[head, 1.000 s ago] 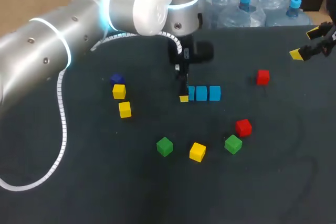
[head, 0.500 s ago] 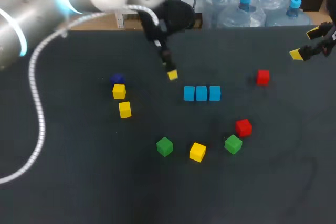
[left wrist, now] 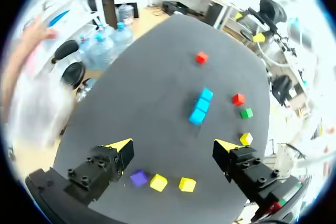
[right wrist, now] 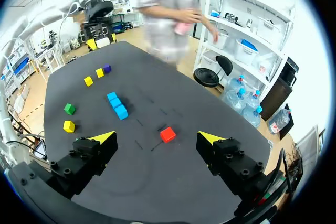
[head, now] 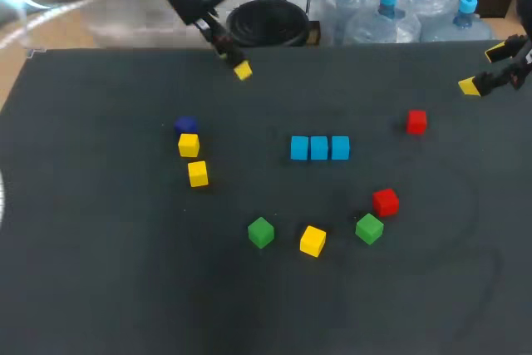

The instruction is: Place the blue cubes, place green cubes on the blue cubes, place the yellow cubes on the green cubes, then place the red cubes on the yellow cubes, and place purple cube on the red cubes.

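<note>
Three blue cubes [head: 319, 148] lie in a touching row at mid-table. Green cubes [head: 261, 232] [head: 369, 228], a yellow cube [head: 312, 240] and a red cube [head: 385, 202] sit nearer the front. Another red cube [head: 416, 122] lies to the right. Two yellow cubes [head: 189, 145] [head: 198, 174] and the purple cube [head: 185, 125] sit at the left. My left gripper [head: 235, 62] [left wrist: 173, 148] hangs open and empty high over the far edge. My right gripper [head: 484, 69] [right wrist: 156, 139] is open and empty at the right edge, the far red cube [right wrist: 167, 134] ahead of it.
The dark table top [head: 125, 288] runs to its far edge just behind my left gripper and to its right edge under my right gripper. In the left wrist view the blue row [left wrist: 201, 107] lies well ahead of the fingers.
My left arm has risen from beside the blue row and swung back to the far left, fingers open. The cubes and my right arm have not moved.
</note>
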Robot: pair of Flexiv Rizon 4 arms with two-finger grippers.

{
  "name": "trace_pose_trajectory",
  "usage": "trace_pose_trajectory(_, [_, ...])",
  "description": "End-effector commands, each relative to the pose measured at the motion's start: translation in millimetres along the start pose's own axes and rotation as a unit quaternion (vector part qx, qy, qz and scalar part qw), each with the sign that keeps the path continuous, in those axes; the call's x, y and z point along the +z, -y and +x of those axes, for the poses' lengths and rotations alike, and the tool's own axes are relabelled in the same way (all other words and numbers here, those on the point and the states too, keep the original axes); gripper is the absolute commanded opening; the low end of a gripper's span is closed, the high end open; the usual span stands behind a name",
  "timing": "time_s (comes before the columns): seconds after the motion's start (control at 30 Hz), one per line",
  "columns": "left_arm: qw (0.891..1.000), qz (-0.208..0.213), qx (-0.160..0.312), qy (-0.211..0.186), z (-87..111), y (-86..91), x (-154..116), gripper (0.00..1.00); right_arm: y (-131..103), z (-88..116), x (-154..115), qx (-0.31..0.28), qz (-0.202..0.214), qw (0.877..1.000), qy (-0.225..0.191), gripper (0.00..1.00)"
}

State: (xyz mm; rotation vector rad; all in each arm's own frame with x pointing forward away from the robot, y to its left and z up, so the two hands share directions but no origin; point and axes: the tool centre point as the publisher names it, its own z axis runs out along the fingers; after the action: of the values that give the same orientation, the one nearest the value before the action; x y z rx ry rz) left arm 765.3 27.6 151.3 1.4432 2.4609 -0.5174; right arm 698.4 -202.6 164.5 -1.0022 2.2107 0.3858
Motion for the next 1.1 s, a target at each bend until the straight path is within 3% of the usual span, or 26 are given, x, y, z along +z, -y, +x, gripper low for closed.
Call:
trace_pose_trajectory(0.03, [0.984,-0.050,-0.023,0.170,30.9,3.3,-10.2,1.00,-0.1,0.2,-0.2,0.000,0.000,1.000,0.000,1.00])
trace_pose_trajectory(0.37, [0.951,-0.095,-0.067,0.286,43.6,1.1,-61.9,1.00,-0.1,0.2,-0.2,0.000,0.000,1.000,0.000,1.00])
trace_pose_trajectory(0.63, [0.918,-0.146,-0.083,0.361,56.5,-2.8,-74.9,1.00,-0.1,0.2,-0.2,0.000,0.000,1.000,0.000,1.00])
trace_pose_trajectory(0.87, [0.908,-0.153,-0.091,0.378,59.5,-14.7,-74.4,1.00,-0.1,0.2,-0.2,0.000,0.000,1.000,0.000,1.00])
trace_pose_trajectory(1.1, [0.910,-0.140,-0.106,0.376,59.1,-19.2,-79.1,1.00,-0.1,0.2,-0.2,0.000,0.000,1.000,0.000,1.00])
